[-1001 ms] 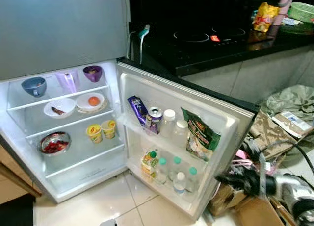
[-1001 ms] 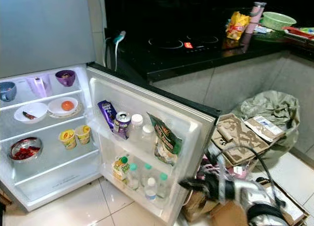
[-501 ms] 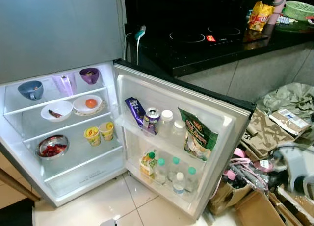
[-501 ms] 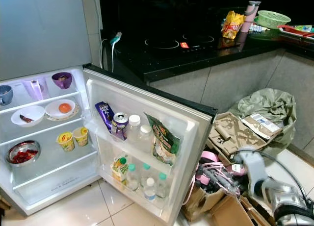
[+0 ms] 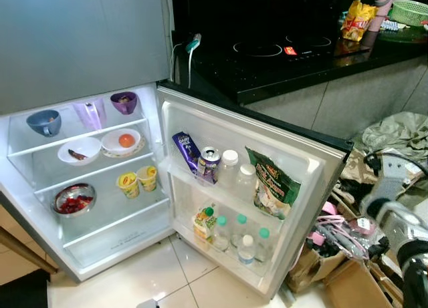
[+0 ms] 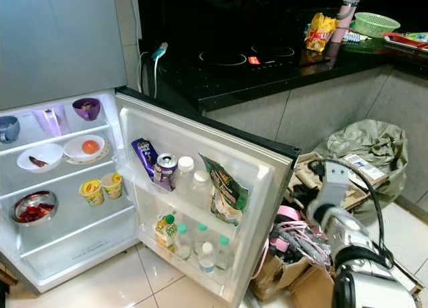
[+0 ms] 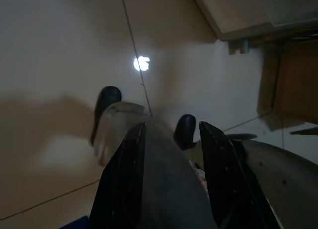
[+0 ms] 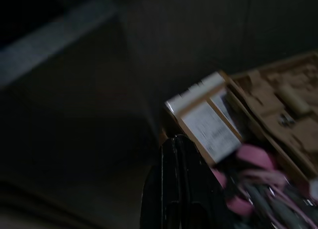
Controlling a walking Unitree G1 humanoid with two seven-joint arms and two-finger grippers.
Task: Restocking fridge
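The fridge (image 5: 93,251) stands open with its door (image 5: 314,164) swung towards me. The upper door shelf holds a purple packet (image 5: 186,149), a can (image 5: 209,162), two white-capped bottles (image 5: 229,166) and a green snack bag (image 5: 271,188). Below them are a juice carton (image 5: 204,221) and several green-capped bottles (image 5: 241,231). The inner shelves carry cups, bowls, a plate with an orange (image 5: 125,140) and two yellow tubs (image 5: 137,181). My right arm (image 6: 338,221) is raised beside the door's edge; the right gripper (image 8: 176,142) is shut and empty. The left gripper (image 7: 171,127) hangs open over the floor.
A black counter with a hob (image 5: 281,51) runs behind the door, carrying a yellow bag (image 5: 354,21) and a green basket (image 5: 408,11). Cardboard boxes and pink items (image 5: 334,234) crowd the floor right of the door, beside a grey-green sack (image 5: 401,131). White tiles (image 5: 154,274) lie before the fridge.
My right arm, which reached left and low near the door's bottom corner, has drawn back to the right and lifted. The fridge contents are unchanged; the view shifted slightly.
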